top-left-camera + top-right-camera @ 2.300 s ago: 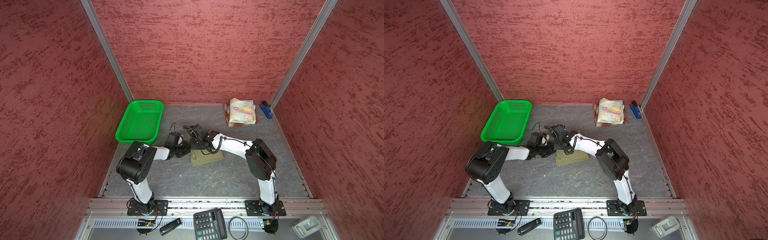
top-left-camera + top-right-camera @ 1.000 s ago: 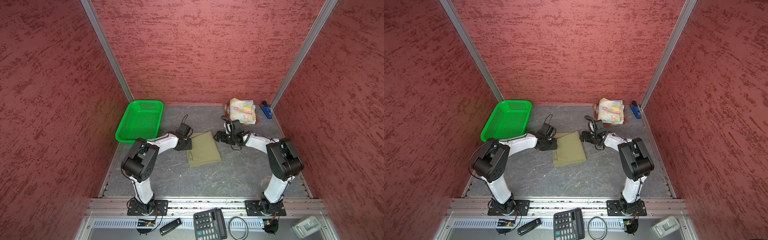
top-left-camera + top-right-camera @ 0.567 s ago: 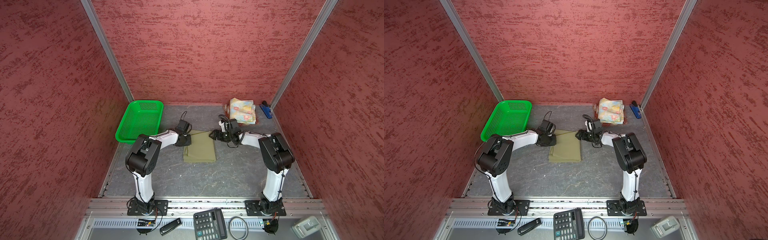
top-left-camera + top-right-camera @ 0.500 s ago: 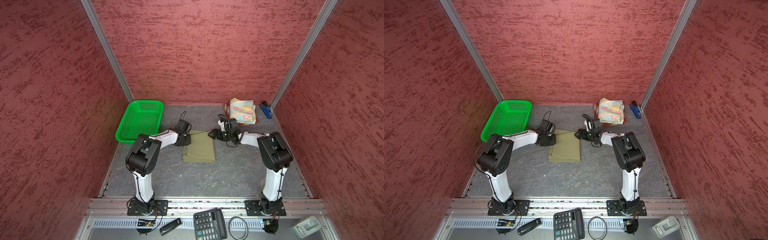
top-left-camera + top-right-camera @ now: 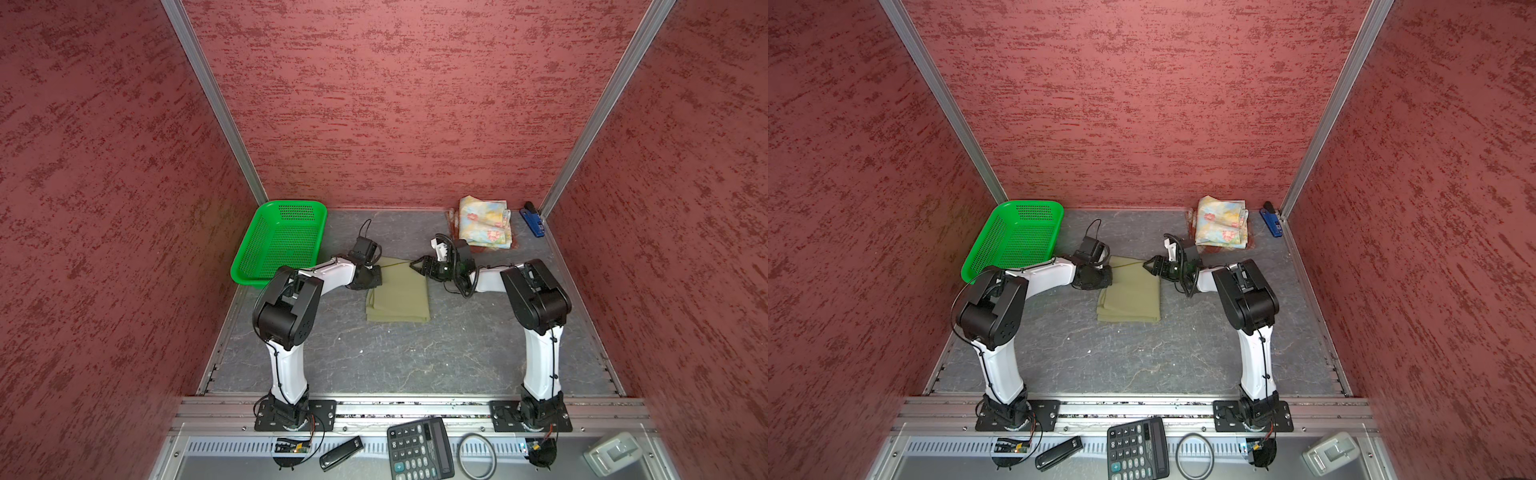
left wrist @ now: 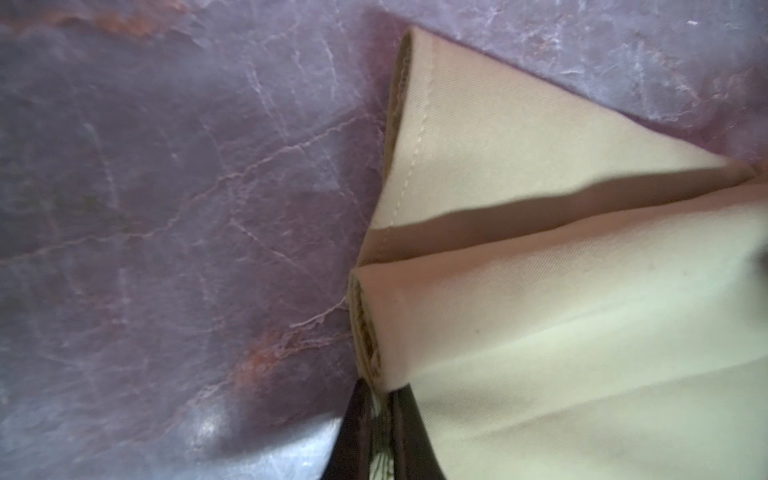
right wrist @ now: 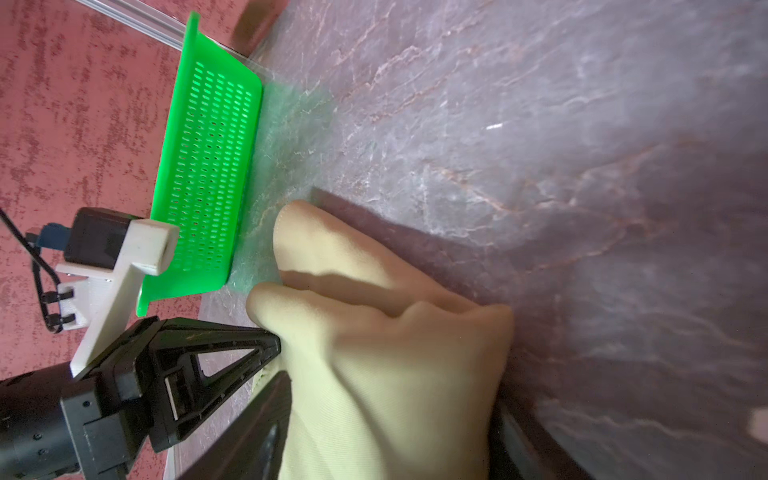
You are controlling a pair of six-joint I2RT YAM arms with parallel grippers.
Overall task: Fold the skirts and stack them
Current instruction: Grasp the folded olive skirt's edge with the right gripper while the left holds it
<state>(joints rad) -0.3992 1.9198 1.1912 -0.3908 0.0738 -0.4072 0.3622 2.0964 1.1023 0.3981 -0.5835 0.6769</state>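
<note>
Left gripper (image 6: 380, 392) has clamped the olive skirt (image 5: 399, 296); right gripper (image 5: 417, 265) is not gripping

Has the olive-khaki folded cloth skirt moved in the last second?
Yes. The olive-khaki folded cloth skirt slid slightly left, toward the green plastic mesh basket, and now lies squarer.
</note>
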